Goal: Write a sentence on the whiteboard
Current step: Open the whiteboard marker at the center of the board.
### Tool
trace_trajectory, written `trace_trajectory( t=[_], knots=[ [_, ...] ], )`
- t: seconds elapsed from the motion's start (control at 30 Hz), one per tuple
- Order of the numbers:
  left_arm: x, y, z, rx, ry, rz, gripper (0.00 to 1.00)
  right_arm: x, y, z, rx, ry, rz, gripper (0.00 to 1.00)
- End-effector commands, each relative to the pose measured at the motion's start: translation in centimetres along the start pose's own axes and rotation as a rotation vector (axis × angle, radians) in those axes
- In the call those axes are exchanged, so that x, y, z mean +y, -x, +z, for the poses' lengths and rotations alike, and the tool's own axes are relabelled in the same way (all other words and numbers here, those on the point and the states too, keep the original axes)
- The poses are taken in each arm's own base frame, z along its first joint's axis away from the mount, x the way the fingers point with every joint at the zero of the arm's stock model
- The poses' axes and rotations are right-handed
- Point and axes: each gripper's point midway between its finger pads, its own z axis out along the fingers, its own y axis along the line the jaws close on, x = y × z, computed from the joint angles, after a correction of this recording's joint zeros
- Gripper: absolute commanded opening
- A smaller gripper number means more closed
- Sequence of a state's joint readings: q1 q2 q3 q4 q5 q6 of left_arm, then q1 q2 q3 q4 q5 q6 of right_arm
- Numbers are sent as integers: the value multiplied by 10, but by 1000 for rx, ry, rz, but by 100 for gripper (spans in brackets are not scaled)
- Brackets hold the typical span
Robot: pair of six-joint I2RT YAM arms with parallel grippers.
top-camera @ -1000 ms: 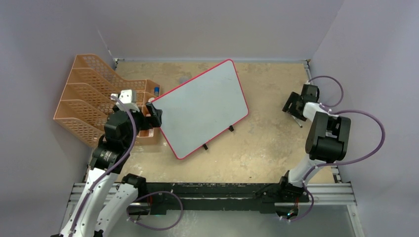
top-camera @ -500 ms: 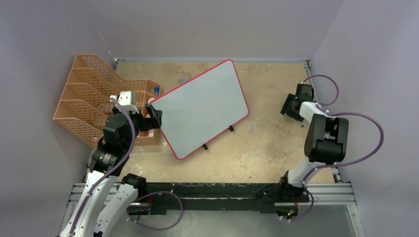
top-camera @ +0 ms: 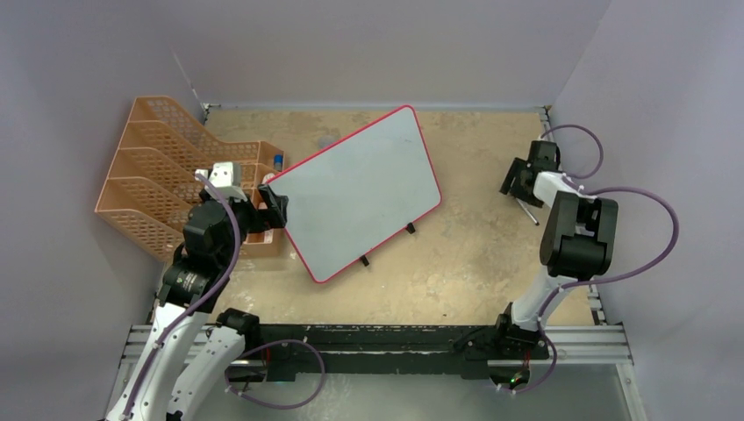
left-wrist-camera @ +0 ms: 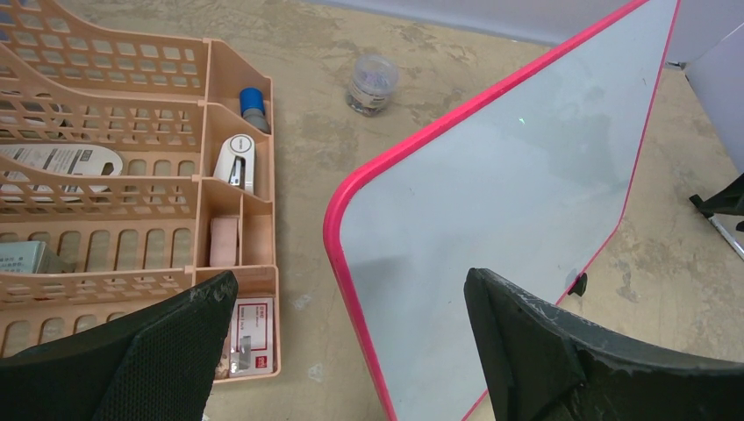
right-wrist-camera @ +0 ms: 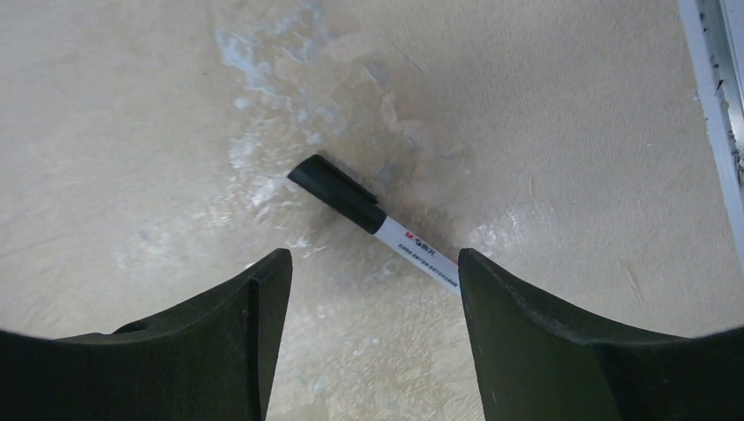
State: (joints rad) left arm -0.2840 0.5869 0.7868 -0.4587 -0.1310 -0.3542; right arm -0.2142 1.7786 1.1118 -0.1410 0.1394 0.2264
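The whiteboard [top-camera: 360, 193] was stood on the worktop [top-camera: 474, 263] beside the rack [left-wrist-camera: 105, 66]. A stapler [left-wrist-camera: 235, 162] and a blue cap [left-wrist-camera: 253, 98] were seen in the rack's boxes. The left gripper [left-wrist-camera: 351, 289] was spread by the whiteboard; the right gripper [right-wrist-camera: 373, 263] was spread over a marker [right-wrist-camera: 377, 219].

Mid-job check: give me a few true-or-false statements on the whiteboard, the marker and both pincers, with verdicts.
1. The whiteboard has no writing on it. True.
2. The right pincer holds the marker. False: the marker lies on the table below its open jaws.
3. The left pincer is open and holds nothing. True.
4. The rack stands to the right of the whiteboard. False: it stands to its left, beside the left arm.
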Motion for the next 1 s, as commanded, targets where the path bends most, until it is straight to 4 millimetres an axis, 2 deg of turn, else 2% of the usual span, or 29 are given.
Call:
trace_trajectory(
  t=[0.0,0.23,0.4,0.5,0.67,0.77,0.97],
  knots=[
    [-4,8,1,-37,-18,15,100,-10,6,6,-2,-5,0,72],
    [-5,10,0,-45,-25,17,100,-10,-18,13,83,25,7,68],
    [-6,12,-2,-58,-31,15,100,-16,-39,17,134,-4,-9,57],
    [-7,12,-3,-58,-35,18,100,-9,-54,13,166,13,-17,51],
    [-8,14,-5,-70,-41,16,100,2,-59,3,186,28,-44,39],
    [-8,14,-5,-70,-42,17,100,9,-70,3,224,42,-63,34],
    [-8,14,-5,-67,-41,17,100,35,-89,-1,272,95,-109,24]
  ],
)
